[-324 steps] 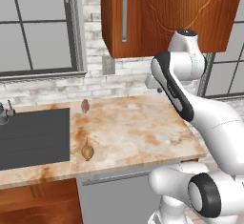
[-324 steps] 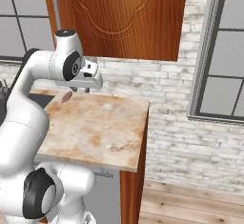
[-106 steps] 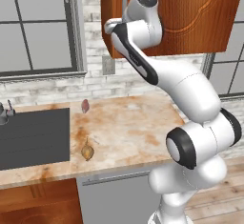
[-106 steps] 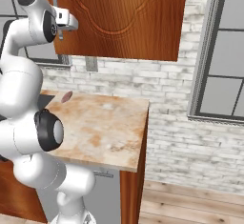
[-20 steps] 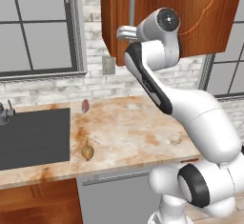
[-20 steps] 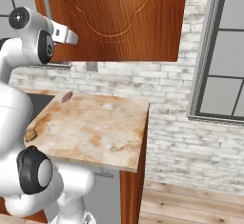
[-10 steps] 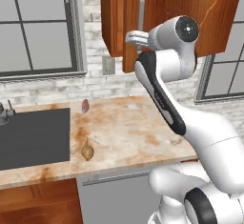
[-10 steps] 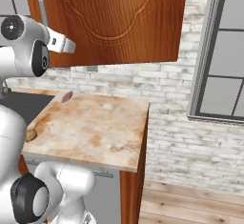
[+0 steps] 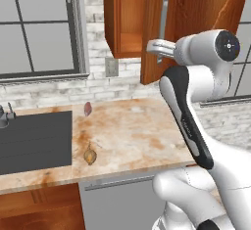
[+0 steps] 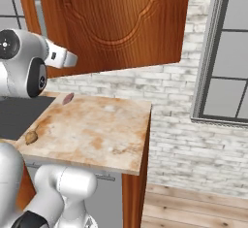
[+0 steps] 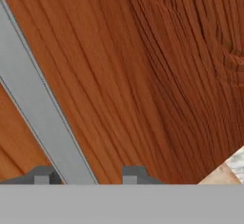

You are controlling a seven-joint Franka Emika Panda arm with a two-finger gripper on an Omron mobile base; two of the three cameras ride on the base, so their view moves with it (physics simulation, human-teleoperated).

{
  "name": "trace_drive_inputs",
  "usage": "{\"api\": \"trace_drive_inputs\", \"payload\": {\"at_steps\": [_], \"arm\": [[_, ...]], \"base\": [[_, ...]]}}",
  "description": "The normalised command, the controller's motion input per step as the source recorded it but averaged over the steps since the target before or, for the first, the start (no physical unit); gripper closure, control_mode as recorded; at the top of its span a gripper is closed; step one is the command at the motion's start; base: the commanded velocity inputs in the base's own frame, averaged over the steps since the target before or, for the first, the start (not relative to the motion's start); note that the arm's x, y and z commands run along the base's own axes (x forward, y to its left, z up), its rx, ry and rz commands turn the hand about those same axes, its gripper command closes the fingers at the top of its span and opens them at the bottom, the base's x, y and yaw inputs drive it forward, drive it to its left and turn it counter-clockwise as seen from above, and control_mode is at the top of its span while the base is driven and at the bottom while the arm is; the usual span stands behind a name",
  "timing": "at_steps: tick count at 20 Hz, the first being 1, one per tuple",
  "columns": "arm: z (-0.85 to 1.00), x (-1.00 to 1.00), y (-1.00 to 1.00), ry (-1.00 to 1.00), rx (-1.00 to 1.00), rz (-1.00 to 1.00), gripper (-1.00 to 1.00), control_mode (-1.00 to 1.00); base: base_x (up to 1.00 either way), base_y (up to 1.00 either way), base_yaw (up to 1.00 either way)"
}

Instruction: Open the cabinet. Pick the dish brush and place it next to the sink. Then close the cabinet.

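Nearby — brown lump [image 9: 89, 155], pink lump [image 9: 88, 108] — beside sink [image 9: 34, 140].

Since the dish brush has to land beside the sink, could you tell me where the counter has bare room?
The counter is bare right of the onion-like lump and pinkish-purple lump, out to its right end. Both lumps crowd the strip bordering the sink; bare marble lies between them.

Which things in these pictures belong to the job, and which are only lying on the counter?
For the job:
- cabinet, door swung partly open
- its silver bar handle, between the pincer fingertips
- sink

Only lying about:
- yellowish-brown lump on the counter
- pinkish-purple lump near the wall
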Motion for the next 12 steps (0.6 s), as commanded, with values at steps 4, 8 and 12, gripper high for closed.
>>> {"api": "trace_drive_inputs", "payload": {"at_steps": [4, 8, 12], "arm": [[0.00, -0.52, -0.96, 0.00, 0.01, 0.00, 1.00, -1.00], [0.00, -0.39, -0.93, 0.00, 0.00, 0.01, 1.00, -1.00], [0.00, -0.34, -0.94, 0.00, 0.00, 0.00, 1.00, -1.00]], "base": [[0.00, 0.00, 0.00], [0.00, 0.00, 0.00], [0.00, 0.00, 0.00]]}}
